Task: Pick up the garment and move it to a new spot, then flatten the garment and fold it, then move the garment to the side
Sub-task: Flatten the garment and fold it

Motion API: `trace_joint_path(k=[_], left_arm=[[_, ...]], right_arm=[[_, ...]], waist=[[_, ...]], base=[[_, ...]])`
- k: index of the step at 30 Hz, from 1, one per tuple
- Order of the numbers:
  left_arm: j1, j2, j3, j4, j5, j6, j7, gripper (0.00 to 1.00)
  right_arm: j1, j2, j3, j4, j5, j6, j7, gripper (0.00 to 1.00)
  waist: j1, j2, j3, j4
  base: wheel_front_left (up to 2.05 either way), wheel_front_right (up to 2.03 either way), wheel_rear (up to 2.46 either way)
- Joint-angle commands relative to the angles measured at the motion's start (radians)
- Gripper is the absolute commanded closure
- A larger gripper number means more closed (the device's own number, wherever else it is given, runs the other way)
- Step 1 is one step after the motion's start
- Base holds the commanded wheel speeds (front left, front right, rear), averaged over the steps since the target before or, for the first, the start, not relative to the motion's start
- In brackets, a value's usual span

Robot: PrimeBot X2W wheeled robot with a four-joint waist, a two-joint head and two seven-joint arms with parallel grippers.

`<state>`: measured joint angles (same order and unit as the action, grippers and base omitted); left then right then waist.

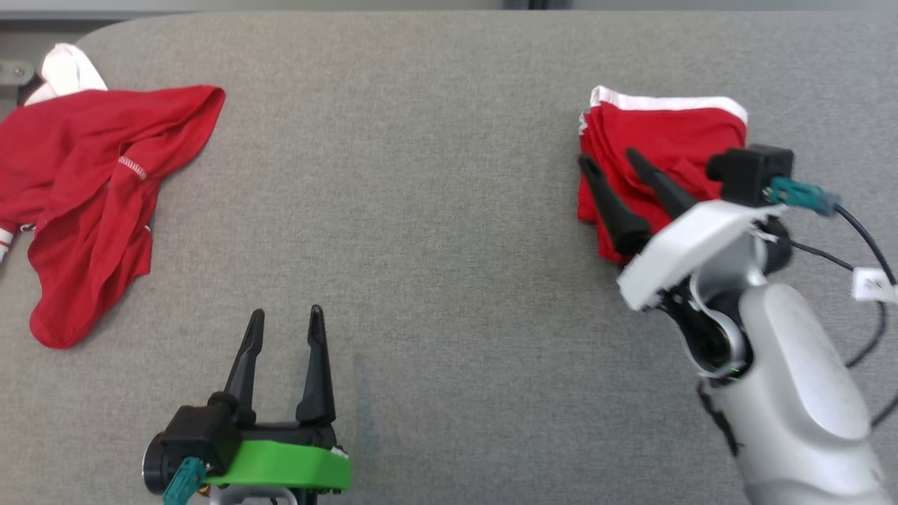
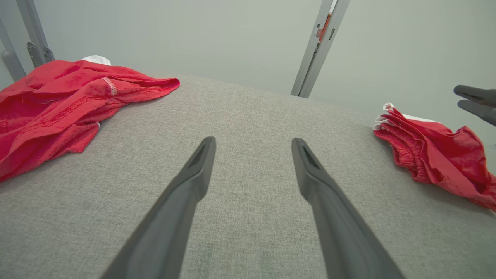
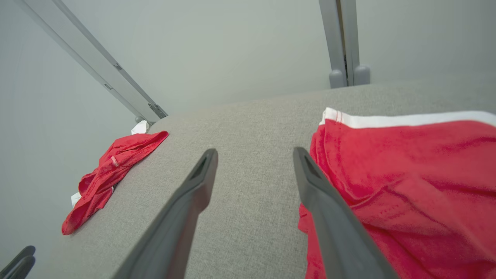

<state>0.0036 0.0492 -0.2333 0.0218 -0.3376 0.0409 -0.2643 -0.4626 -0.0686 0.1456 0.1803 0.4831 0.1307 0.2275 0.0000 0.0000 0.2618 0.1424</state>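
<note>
- Right gripper point(image 1: 607, 156): spread, nothing pinched, over the left edge of the folded red cloth garment with white waistband point(image 1: 666, 130).
- Lies right of centre, toward the far edge of the grey fabric surface point(image 1: 449, 210).
- Left gripper point(image 1: 286, 312): spread, empty, at the near edge.
- Crumpled red cloth garment point(image 1: 91, 182): far left corner.

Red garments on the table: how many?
2. A crumpled garment lies at the left edge of the table; a folded garment sits at the right, by the open right gripper. A white cloth behind the crumpled one may be part of it.
</note>
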Motion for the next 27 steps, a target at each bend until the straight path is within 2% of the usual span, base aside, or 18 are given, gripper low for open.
trace_joint_path(k=[1,3,7,14,21,27], left_arm=[[0.022,0.002,0.01,-0.001,0.012,-0.001,0.0,0.0],[0.037,0.003,0.026,-0.004,0.019,-0.003,0.0,0.0],[0.076,0.003,0.062,0.001,0.041,-0.014,0.0,0.0],[0.137,0.003,0.099,0.009,0.069,-0.024,0.0,0.0],[0.186,0.003,0.118,0.028,0.102,-0.049,0.0,0.0],[0.195,0.003,0.132,0.035,0.11,-0.061,0.0,0.0]], right_arm=[[0.036,-0.043,-0.001,-0.024,-0.038,0.0,-0.035,0.0],[0.092,-0.056,-0.014,-0.053,-0.063,0.0,-0.087,0.0],[0.194,-0.123,-0.046,-0.092,-0.131,-0.001,-0.246,0.0],[0.341,-0.127,-0.166,-0.022,-0.182,0.0,-0.436,0.0],[0.435,-0.129,-0.231,0.041,-0.295,0.0,-0.492,0.0],[0.495,-0.121,-0.251,0.015,-0.36,-0.001,-0.493,0.0]], waist=[[0.0,0.0,-0.042,-0.029],[0.0,0.0,-0.067,-0.04],[0.0,0.0,-0.121,-0.062],[0.0,0.0,-0.203,-0.087],[0.0,0.0,-0.253,-0.105],[0.0,0.0,-0.265,-0.105]], base=[[0.0,0.0,0.0],[0.0,0.0,0.0],[0.0,0.0,0.0],[0.0,0.0,0.0],[0.0,0.0,0.0],[0.0,0.0,0.0]])
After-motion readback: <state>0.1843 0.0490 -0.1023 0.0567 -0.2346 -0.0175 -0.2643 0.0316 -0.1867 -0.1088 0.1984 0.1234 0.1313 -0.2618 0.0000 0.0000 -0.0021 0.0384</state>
